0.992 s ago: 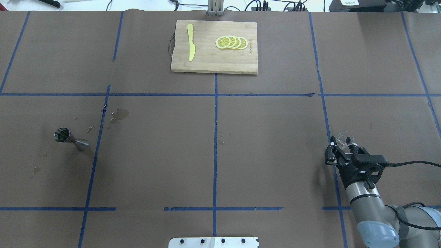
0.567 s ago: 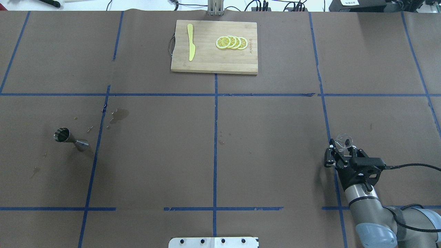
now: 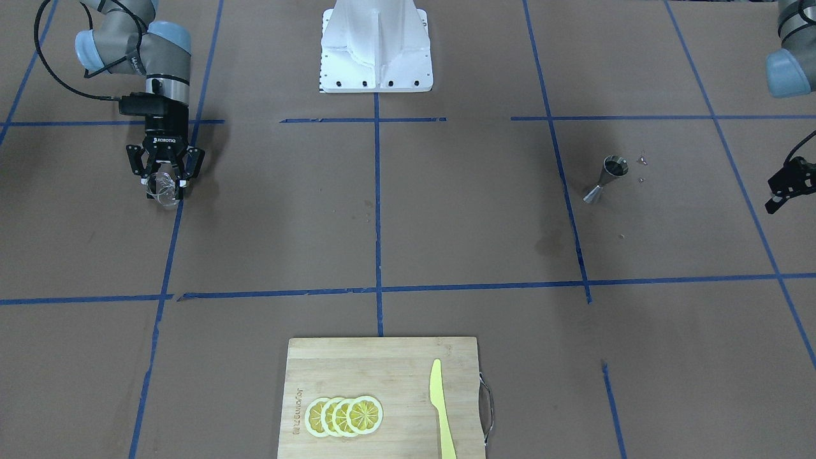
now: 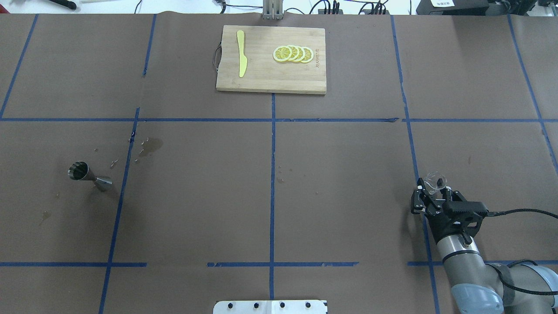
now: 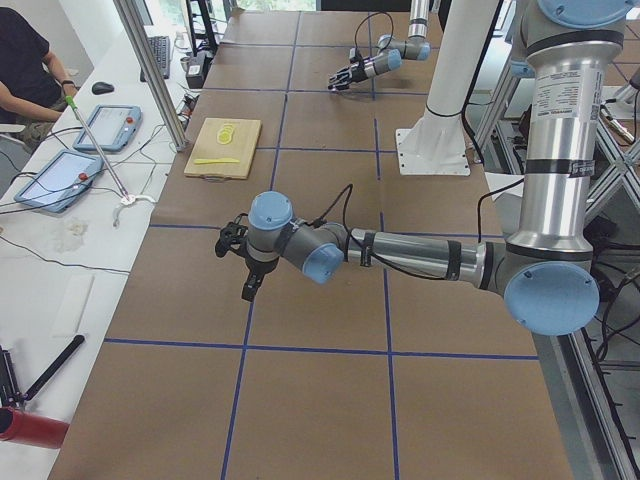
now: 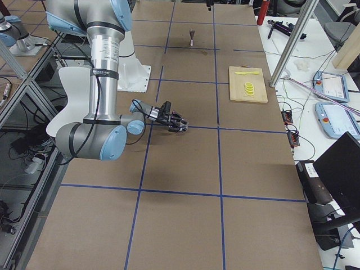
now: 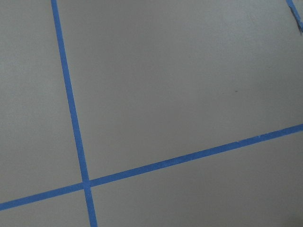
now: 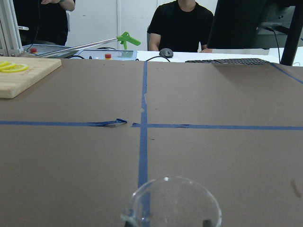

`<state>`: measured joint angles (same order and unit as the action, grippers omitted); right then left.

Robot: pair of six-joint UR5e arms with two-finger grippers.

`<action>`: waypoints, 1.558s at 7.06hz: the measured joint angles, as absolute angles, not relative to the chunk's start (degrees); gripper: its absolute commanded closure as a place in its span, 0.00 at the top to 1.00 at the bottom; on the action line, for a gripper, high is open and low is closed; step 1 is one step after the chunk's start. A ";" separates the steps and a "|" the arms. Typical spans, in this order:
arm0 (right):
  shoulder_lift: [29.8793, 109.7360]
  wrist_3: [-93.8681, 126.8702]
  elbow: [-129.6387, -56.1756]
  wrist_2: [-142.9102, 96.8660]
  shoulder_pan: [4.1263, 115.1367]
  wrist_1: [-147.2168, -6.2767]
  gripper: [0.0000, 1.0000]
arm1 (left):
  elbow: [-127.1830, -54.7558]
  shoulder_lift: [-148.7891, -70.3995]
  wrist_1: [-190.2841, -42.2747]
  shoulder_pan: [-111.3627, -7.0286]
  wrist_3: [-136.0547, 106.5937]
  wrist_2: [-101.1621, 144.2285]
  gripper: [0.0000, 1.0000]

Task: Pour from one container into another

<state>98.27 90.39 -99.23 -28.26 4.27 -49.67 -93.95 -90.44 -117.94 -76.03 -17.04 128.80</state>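
While the right gripper (image 4: 433, 186) has its fingers closed round the glass (image 4: 436, 179) at the worktop's (image 4: 340, 174) right side, the jigger (image 4: 89, 175) stands upright far off to its left, much nearer the open, empty left gripper (image 3: 785, 186).

Clear glass (image 3: 162, 190) in right pincer (image 3: 165, 185)

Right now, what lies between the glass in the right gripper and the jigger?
Nothing solid: the overhead view shows only brown paper with blue tape lines and a few faint stains between the glass, held by the right gripper, and the jigger.
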 measured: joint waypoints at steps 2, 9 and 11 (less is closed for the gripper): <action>98.47 90.33 -98.85 -28.14 4.22 -47.56 0.59 | -94.09 -90.38 -118.02 -76.08 -17.11 128.76 1.00; 98.60 90.27 -98.84 -28.13 4.13 -47.12 0.68 | -94.76 -90.07 -118.04 -76.11 -17.14 128.67 1.00; 98.59 90.26 -98.96 -28.16 3.95 -47.09 1.00 | -94.82 -89.98 -118.04 -76.11 -17.14 128.67 1.00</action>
